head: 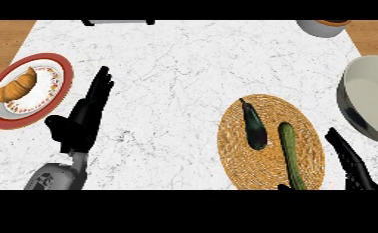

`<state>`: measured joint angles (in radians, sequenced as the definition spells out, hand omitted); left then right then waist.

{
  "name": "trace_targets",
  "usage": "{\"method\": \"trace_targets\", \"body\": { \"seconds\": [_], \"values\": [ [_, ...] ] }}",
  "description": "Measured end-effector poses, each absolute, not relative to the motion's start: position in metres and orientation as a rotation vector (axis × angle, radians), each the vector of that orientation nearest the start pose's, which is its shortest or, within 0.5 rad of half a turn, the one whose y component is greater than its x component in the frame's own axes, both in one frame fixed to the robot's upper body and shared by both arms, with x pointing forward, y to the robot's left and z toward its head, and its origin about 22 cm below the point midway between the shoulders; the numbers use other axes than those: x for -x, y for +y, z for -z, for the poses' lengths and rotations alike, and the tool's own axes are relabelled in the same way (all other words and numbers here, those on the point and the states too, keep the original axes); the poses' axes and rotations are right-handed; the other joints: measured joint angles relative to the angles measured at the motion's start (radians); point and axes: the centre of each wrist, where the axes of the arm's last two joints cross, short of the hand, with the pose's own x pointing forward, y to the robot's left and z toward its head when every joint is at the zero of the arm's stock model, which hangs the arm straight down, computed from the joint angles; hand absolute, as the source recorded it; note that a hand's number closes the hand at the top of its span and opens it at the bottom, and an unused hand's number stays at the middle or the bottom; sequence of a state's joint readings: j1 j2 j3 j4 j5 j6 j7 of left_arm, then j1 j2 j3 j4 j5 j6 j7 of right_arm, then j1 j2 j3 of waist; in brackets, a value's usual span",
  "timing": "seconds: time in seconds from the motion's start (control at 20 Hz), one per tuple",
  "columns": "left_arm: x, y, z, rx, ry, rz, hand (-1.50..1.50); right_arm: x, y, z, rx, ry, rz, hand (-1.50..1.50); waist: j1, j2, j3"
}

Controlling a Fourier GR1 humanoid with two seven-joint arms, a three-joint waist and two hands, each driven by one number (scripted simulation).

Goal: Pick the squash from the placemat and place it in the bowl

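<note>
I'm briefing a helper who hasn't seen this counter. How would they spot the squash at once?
Find the round woven placemat at the counter's right, just left of the grey bowl. Two long vegetables lie on it. The squash is the right-hand one: green and slim, while the eggplant beside it is dark purple and plumper.

White marble counter (184, 72), woven round placemat (314, 142) at right, grey bowl (358, 94) beside it, red-rimmed plate (63, 74) at left
</note>
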<state>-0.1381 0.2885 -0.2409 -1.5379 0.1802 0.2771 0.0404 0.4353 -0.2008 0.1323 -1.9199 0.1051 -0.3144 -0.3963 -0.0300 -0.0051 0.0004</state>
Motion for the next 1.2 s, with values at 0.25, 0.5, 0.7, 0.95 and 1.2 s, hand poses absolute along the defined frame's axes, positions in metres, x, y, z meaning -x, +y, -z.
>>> {"method": "trace_targets", "body": {
  "seconds": [0.25,0.5,0.7,0.95,1.2],
  "values": [
    [-0.267,0.224,-0.028,-0.084,-1.592,0.102,0.00,-0.119,-0.279,-0.049,0.625,-1.817,-0.127,-1.50,0.014,0.003,-0.001],
    [-0.273,0.218,-0.027,-0.072,-1.596,0.108,0.00,-0.121,-0.280,-0.081,0.638,-1.688,-0.175,-1.50,0.024,0.005,-0.002],
    [-0.269,0.214,-0.026,-0.062,-1.604,0.112,0.00,-0.128,-0.278,-0.092,0.622,-1.541,-0.227,-1.50,0.033,0.006,-0.002],
    [-0.273,0.214,-0.026,-0.061,-1.593,0.112,0.00,-0.140,-0.279,-0.097,0.591,-1.372,-0.302,-1.50,0.033,0.006,-0.002],
    [-0.272,0.218,-0.024,-0.062,-1.590,0.112,0.00,-0.149,-0.285,-0.082,0.565,-1.276,-0.355,-1.50,0.030,0.006,-0.001]
  ]
}}
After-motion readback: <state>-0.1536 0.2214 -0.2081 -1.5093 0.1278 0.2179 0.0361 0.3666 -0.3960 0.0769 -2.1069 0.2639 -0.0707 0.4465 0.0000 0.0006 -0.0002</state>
